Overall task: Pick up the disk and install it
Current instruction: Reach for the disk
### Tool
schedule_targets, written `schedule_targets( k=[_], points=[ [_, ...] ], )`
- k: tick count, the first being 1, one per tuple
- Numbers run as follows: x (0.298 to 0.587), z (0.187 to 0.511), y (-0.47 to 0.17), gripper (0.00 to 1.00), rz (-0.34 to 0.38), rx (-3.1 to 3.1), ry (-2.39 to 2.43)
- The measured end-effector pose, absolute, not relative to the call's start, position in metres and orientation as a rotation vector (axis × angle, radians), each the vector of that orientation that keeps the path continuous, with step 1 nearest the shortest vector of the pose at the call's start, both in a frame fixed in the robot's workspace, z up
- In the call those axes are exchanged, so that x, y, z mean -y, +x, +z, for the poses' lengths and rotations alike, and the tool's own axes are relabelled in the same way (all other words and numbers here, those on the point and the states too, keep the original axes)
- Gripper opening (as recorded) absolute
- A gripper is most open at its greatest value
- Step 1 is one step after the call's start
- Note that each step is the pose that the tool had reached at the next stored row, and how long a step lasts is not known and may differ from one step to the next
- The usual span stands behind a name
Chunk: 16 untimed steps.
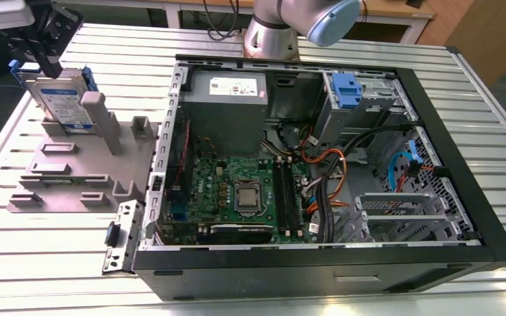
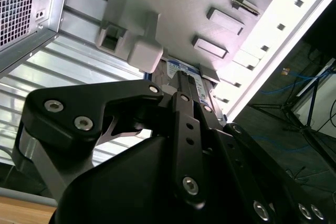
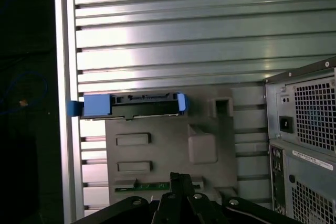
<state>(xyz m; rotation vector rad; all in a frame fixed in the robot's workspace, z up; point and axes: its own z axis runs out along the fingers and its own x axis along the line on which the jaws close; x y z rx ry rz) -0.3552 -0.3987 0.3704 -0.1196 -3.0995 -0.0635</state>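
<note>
Disk [image 1: 62, 102] upright in grey fixture [image 1: 68, 161], exterior view's far left, outside computer case [image 1: 323, 273]. Gripper [image 1: 53, 70] just above disk, jaws seemingly together, empty. Advice: spread jaws, centre over top edge, lift straight.

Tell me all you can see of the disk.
The disk, a flat silver hard drive with a white-and-blue label in a blue plastic carrier, stands on edge in a slot of the grey plastic fixture, on the exterior view's left of the open black computer case. Its upper edge shows a dark connector strip between blue ends. The black hand hangs just above; contact is unclear.
</note>
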Motion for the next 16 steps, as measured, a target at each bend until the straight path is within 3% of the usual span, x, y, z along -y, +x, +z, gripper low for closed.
schedule_targets(
  k=[16],
  points=[
    [0.3966,0.3702,-0.3597,0.11,-0.063,3.099,-0.120]
  ],
)
